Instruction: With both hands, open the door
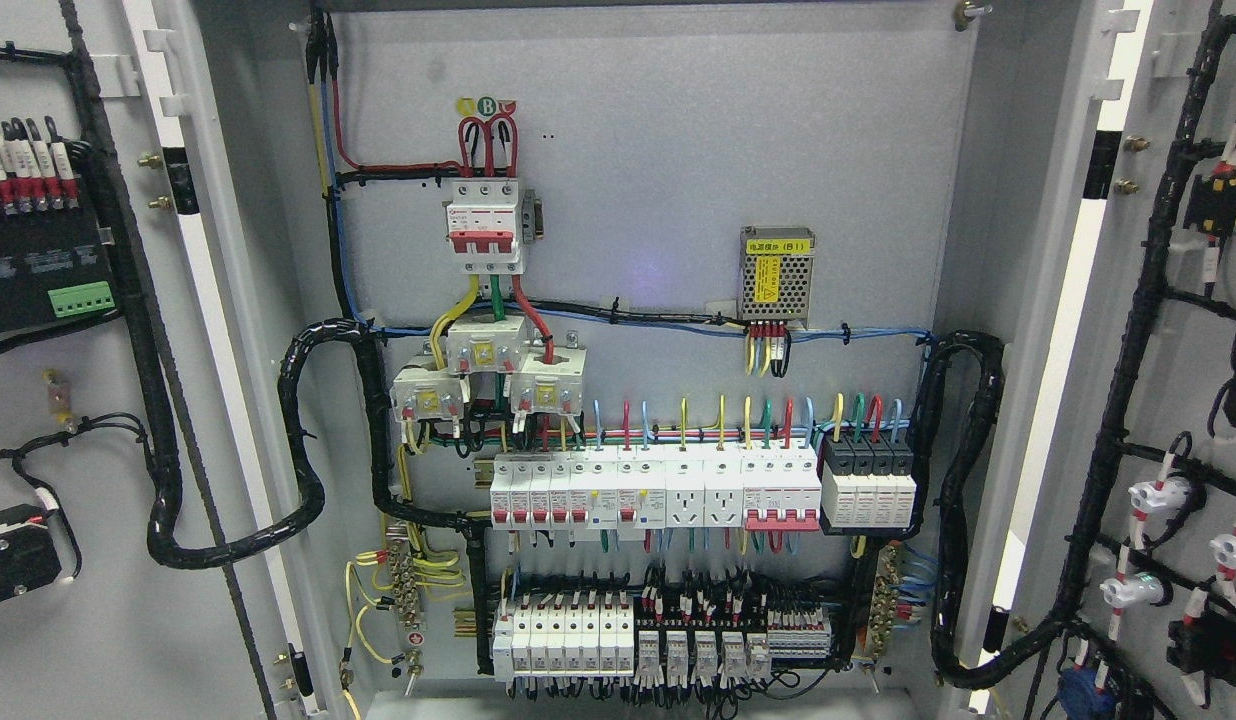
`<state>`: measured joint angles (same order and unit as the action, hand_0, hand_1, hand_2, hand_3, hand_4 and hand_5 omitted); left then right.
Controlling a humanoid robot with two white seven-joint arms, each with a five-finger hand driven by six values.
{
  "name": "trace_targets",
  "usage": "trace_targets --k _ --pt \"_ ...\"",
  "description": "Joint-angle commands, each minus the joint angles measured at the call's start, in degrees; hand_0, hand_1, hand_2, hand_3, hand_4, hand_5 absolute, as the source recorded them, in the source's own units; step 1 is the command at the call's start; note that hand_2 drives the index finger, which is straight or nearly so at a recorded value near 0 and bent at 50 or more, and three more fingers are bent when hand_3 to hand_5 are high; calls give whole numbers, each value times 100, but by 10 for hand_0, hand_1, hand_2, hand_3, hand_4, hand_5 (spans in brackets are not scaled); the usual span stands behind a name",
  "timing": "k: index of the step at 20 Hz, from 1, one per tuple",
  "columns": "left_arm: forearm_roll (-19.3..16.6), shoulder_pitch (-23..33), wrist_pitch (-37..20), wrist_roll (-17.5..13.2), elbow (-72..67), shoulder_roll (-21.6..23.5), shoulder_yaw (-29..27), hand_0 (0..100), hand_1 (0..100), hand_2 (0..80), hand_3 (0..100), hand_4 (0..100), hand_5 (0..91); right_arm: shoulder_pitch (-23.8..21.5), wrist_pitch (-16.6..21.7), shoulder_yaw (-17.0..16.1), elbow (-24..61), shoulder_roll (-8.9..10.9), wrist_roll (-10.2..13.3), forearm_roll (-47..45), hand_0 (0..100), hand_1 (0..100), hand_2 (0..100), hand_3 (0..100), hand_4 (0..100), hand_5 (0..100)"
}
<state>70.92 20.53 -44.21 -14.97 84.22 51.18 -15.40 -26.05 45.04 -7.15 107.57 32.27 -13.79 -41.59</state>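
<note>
The electrical cabinet stands with both doors swung wide. The left door [88, 420] fills the picture's left edge, its inner face carrying black cable looms and a terminal block. The right door [1168, 330] shows its inner face at the right edge, with black wiring and white lamp backs. Between them the grey back panel [658, 190] is fully exposed. Neither of my hands nor arms appears anywhere in the head view.
On the panel sit a red-and-white main breaker [485, 225], a small mesh power supply [776, 275], a row of white breakers [658, 490] and lower relays and terminals [668, 635]. Thick black cable bundles [303, 450] loop from the panel to each door.
</note>
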Motion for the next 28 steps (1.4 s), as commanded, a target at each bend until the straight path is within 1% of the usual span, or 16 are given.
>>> trace_targets --k 1,3,4,6,10,13,15,18,21,25,28 --pt "-139 -171 -1355 -5 -608 15 28 0 0 0 0 32 0 12 2606 30 36 60 -1 2 0 0 0 0 0 0" --pt "-244 -338 -1144 -5 -705 -3 168 0 0 0 0 33 0 -5 2606 65 62 69 -9 11 0 0 0 0 0 0" --pt "-288 -426 -1082 -5 -749 -12 230 0 0 0 0 33 0 12 2606 161 88 77 -9 11 0 0 0 0 0 0" --pt "-394 -602 -941 -5 -863 -21 344 0 0 0 0 32 0 30 2606 267 115 156 -9 11 0 0 0 0 0 0" --pt "-561 -1067 -432 3 -1109 -65 695 0 0 0 0 32 0 48 2615 285 150 192 -18 11 0 0 0 0 0 0" --pt "-649 -1349 -361 12 -1258 -152 898 0 0 0 0 32 0 39 2615 311 176 297 -18 11 0 0 0 0 0 0" --pt "-710 -1393 -361 12 -1364 -170 899 0 0 0 0 32 0 56 2615 363 176 324 -18 11 0 0 0 0 0 0" --pt "-711 -1463 -317 12 -1469 -179 942 0 0 0 0 32 0 65 2615 372 176 403 -18 11 0 0 0 0 0 0" --pt "-711 -1508 -255 12 -1470 -179 942 0 0 0 0 32 0 57 2615 372 176 429 -18 20 0 0 0 0 0 0" --pt "-711 -1499 -264 12 -1426 -179 942 0 0 0 0 32 0 56 2642 548 176 517 -36 46 0 0 0 0 0 0" --pt "-693 -1481 -273 12 -1356 -179 951 0 0 0 0 32 0 74 2633 653 176 535 -36 72 0 0 0 0 0 0"
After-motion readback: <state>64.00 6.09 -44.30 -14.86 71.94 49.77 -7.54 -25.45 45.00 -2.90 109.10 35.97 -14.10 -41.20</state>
